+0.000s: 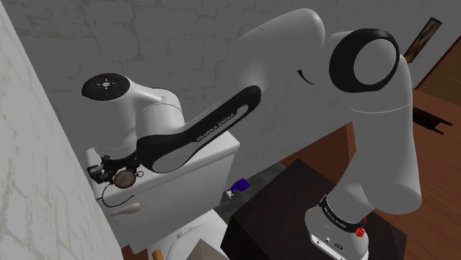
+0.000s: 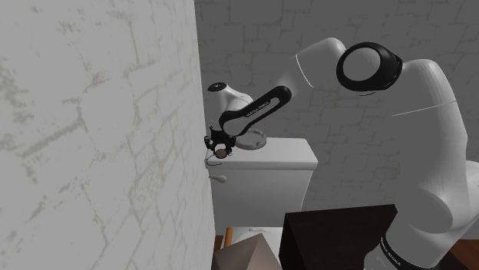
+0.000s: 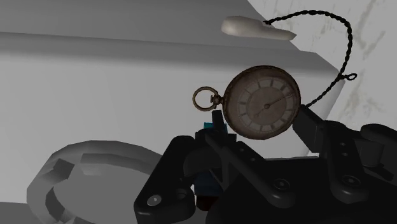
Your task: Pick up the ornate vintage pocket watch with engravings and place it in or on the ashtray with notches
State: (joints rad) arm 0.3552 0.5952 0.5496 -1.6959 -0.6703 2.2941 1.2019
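The gripper (image 3: 266,130) pinches the pocket watch (image 3: 263,102) between its fingers; a separate chain (image 3: 348,41) loops behind it; the grey notched ashtray (image 3: 39,189) lies near the gripper, on a pale surface.

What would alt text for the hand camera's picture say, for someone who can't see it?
A brass-coloured pocket watch, face showing, is clasped between the two fingers of the black gripper, a separate thin dark chain looping behind it. A grey notched ashtray lies beside the gripper, apart from the watch.

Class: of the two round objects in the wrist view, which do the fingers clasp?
The brownish pocket watch, its dial showing; the grey notched ashtray lies unheld.
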